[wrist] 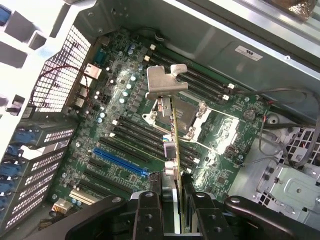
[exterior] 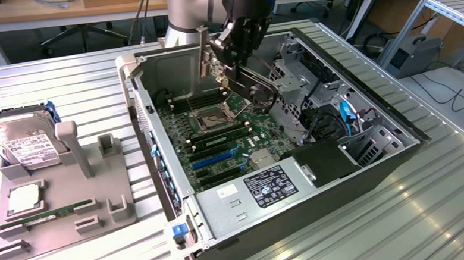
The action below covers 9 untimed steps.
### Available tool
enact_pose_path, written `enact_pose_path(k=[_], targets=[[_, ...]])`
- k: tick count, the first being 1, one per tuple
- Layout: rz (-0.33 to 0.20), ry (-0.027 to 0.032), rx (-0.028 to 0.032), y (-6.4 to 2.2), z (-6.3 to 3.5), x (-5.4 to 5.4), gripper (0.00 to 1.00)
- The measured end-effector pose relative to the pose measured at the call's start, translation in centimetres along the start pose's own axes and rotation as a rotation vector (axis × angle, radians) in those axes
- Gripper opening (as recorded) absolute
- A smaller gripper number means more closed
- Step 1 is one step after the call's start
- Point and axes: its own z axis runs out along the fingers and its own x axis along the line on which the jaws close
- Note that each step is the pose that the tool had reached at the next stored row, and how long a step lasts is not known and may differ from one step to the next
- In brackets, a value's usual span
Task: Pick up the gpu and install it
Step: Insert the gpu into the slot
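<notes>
Hanging above the open computer case [exterior: 145,105], the claw [exterior: 239,39] is pinching the gpu [exterior: 255,88], its fingers pressed against the card's two faces. In the exterior view the card is held on edge and tilted, its long silver end bracket [exterior: 204,51] pointing up toward the case's rear wall and its black cooler block facing the drive cage on the exterior view's right. The card is up in the air over the motherboard [exterior: 216,140], above the CPU socket [exterior: 214,116], and is not seated in any slot.

In the wrist view the gpu appears edge-on as a thin green line running out from between the black fingers [wrist: 149,212], with the bent tab of the bracket at its far end, over the socket. The blue expansion slot [wrist: 120,161] lies bare on the board, off to one side of the card's edge, among the black slots.

A power supply [exterior: 271,187] with a white-printed label sits at the near end of the case. On the slatted metal desk [exterior: 70,85], at the exterior view's left, a grey holder [exterior: 69,201] carries a silver hard drive [exterior: 22,144] and a slim green RAM stick [exterior: 57,212]
</notes>
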Motion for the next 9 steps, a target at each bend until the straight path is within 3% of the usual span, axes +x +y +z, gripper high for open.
enact_pose_path(k=[9], targets=[[-0.040, 0.0010, -0.0011, 0.00, 0.03, 0.00, 0.28]])
